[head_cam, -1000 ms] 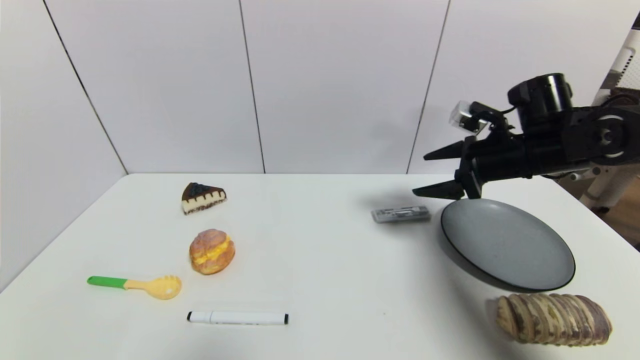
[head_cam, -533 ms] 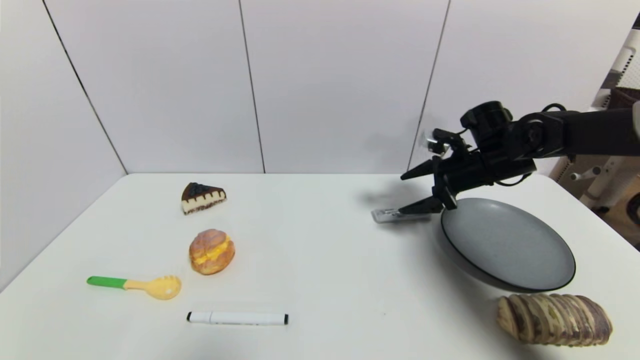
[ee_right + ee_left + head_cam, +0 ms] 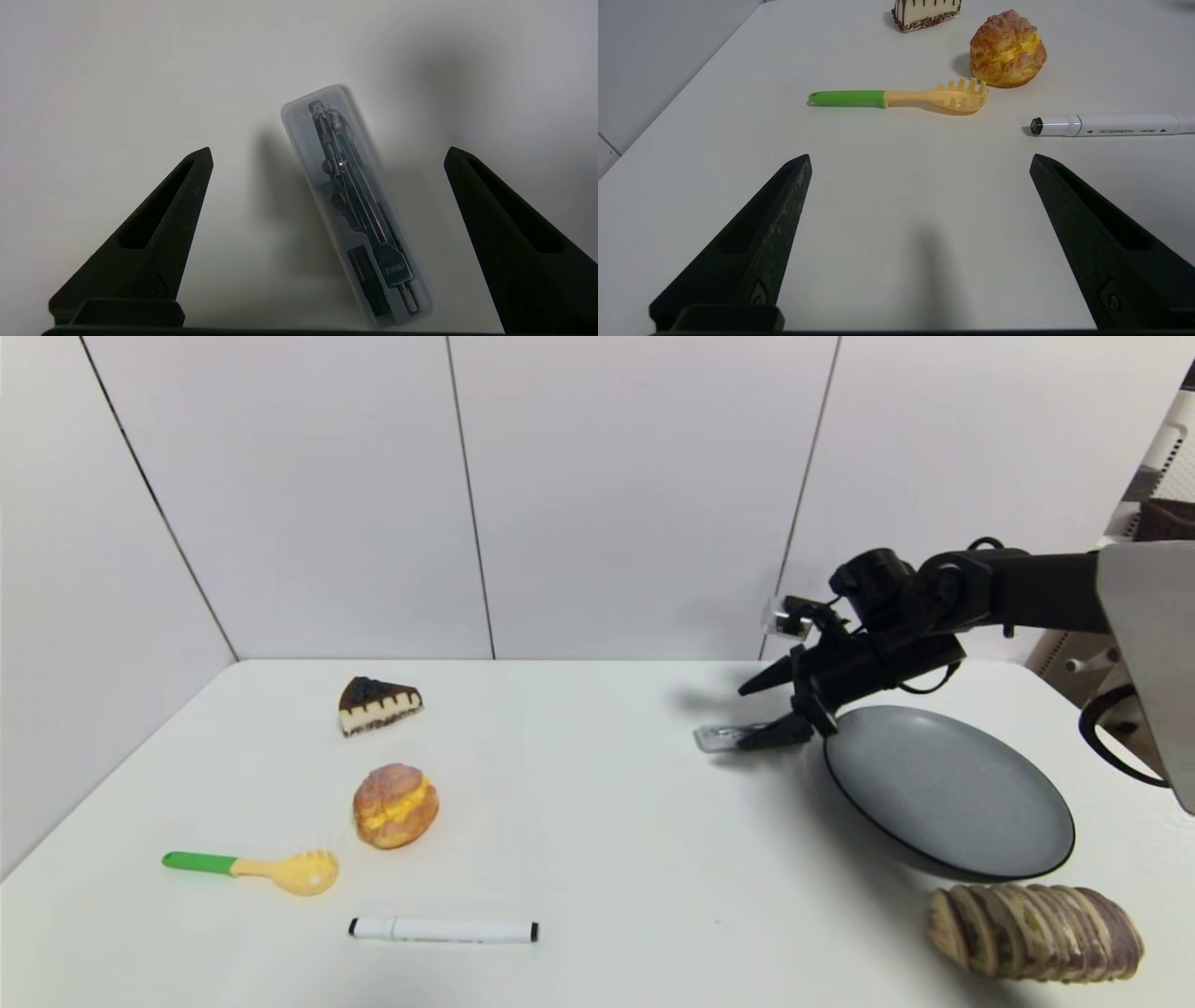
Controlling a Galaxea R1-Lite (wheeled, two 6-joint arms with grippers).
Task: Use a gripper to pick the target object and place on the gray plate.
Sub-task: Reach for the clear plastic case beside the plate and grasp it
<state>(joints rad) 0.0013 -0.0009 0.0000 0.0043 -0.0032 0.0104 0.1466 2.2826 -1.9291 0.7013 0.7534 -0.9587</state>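
The target object, a flat translucent case [image 3: 721, 738] with a dark compass inside, lies on the white table just left of the gray plate [image 3: 948, 791]. My right gripper [image 3: 754, 714] is open and low over the case, one finger on each side of it. In the right wrist view the case [image 3: 355, 205] lies slanted between the two spread fingers [image 3: 154, 233], touching neither. My left gripper [image 3: 920, 161] is open and empty over bare table near the front left; it does not show in the head view.
A cake slice [image 3: 377, 706], a cream puff [image 3: 396, 805], a green-handled pasta spoon [image 3: 252, 869] and a white marker [image 3: 443, 930] lie on the left half of the table. A sliced bread loaf [image 3: 1032, 931] lies in front of the plate.
My right arm has come down and leftward from above the plate's far edge to the case, with its fingers staying open. The case and the other things have not moved.
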